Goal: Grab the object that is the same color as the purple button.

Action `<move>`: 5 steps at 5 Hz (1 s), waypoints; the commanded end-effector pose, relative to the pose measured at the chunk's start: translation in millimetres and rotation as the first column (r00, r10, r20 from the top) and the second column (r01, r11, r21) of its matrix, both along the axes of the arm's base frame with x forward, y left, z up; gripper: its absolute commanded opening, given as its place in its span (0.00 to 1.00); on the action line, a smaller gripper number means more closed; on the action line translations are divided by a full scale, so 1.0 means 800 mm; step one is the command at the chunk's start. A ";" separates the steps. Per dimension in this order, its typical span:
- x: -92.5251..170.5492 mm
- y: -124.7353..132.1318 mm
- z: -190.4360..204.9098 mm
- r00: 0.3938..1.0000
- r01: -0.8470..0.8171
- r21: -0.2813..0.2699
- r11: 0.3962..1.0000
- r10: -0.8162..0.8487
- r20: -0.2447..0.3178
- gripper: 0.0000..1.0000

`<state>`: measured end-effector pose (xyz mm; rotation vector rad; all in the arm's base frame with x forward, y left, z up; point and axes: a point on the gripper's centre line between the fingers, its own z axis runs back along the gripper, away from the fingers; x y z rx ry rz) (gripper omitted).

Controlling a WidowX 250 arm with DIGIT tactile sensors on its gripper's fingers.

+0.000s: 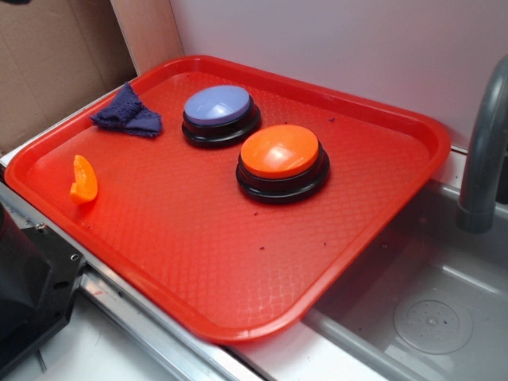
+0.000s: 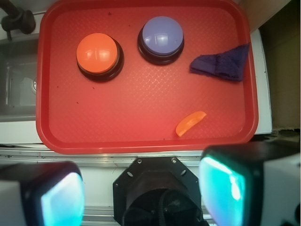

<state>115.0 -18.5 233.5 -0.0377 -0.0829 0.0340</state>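
Gripper [image 2: 141,188] wide open, empty, off the tray [image 2: 146,136]; cloth [image 2: 221,63] ahead right, beside purple button [image 2: 161,36].

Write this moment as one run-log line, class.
stage: pre-grasp | gripper: jaws open, off tray | target: purple cloth untouched beside purple button

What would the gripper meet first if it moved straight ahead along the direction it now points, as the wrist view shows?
Probably the bare floor of the red tray: the open gripper points down there. The orange wedge lies slightly right of that line. Depth is unclear.
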 end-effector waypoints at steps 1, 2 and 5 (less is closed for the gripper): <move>0.031 0.011 -0.015 0.980 -0.197 -0.061 0.979 0.197 0.000 1.00; 0.070 0.038 -0.042 0.912 -0.409 -0.072 0.910 0.409 -0.021 1.00; 0.168 0.136 -0.138 0.549 -0.833 -0.091 0.546 0.835 -0.020 1.00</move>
